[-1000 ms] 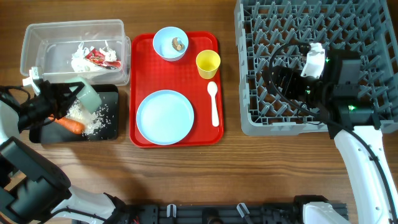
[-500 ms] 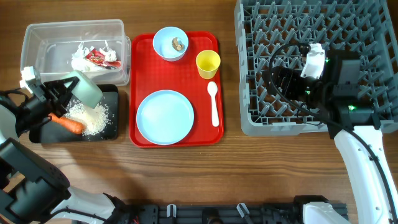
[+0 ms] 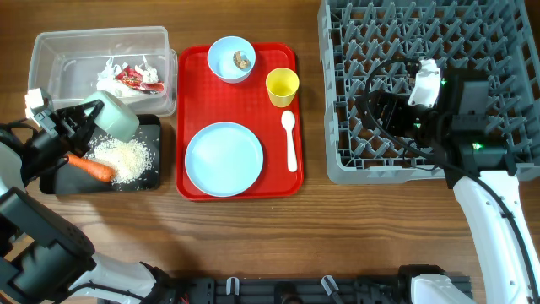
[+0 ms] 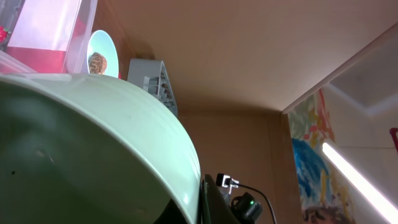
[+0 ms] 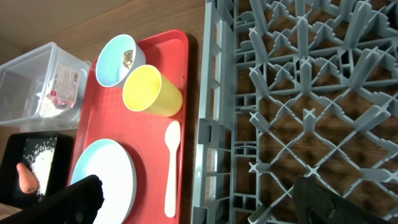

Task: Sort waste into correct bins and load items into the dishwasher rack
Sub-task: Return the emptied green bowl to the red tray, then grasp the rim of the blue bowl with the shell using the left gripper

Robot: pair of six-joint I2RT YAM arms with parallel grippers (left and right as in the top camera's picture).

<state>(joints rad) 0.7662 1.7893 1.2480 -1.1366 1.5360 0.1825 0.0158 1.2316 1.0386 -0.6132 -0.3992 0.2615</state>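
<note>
- Green and pale, the bowl [image 3: 118,121] hangs tilted over the black tray [image 3: 150,127], pinched in the left jaws, with rice [image 3: 126,158] and a carrot [image 3: 91,167] lying beneath.
- Left wrist: the bowl's wall [image 4: 93,155] fills the lower left of the view.
- Right wrist: the right jaws are spread wide over the rack [image 5: 298,93]. The rack lies well to the right of the bowl, so the right arm is nearer.

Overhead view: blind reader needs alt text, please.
The left pincer holds a pale green bowl tilted over a shallow black tray with white rice grains and an orange carrot. A red tray carries a light blue round plate, light blue bowl, yellow cup and white plastic spoon; the open right pincer hangs over a grey grid rack.
</note>
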